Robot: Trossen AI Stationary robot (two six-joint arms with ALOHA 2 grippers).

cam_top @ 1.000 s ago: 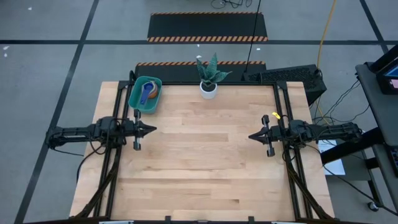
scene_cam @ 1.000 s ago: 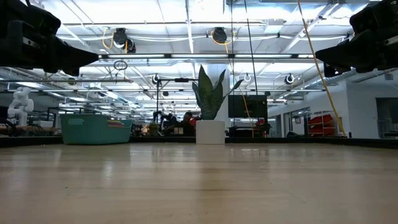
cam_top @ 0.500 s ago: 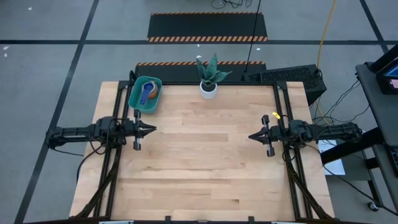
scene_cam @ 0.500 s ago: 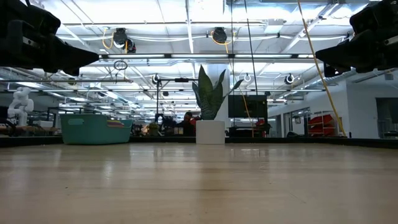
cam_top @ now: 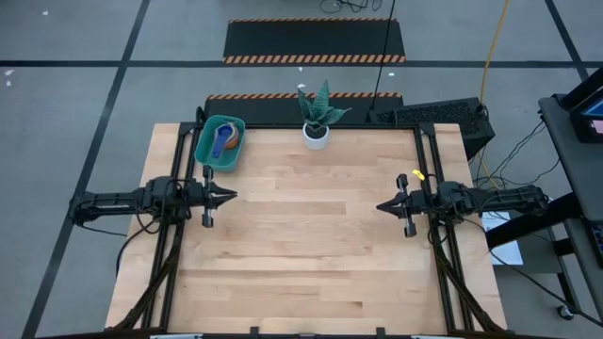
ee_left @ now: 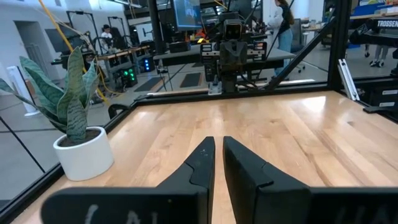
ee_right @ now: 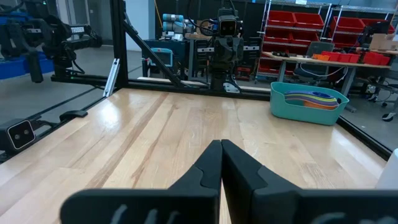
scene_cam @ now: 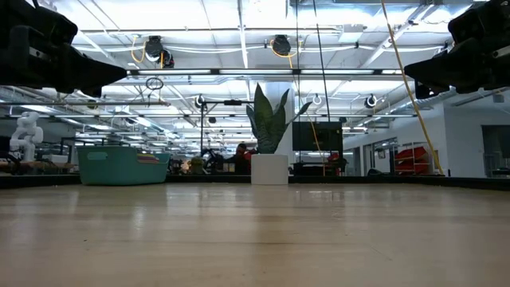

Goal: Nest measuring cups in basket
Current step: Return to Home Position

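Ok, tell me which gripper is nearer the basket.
The left gripper: the basket stands close by it in the far left corner; the right gripper waits across the table.

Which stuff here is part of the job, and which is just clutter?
Job: basket, far-left corner; nested cups inside it; left claw and right claw, parked at opposite sides of the table.
Clutter: potted plant, far edge, middle.

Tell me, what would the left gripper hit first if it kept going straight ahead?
Only bare table lies ahead of the left gripper; the first thing roughly in line seems the right gripper, facing it.
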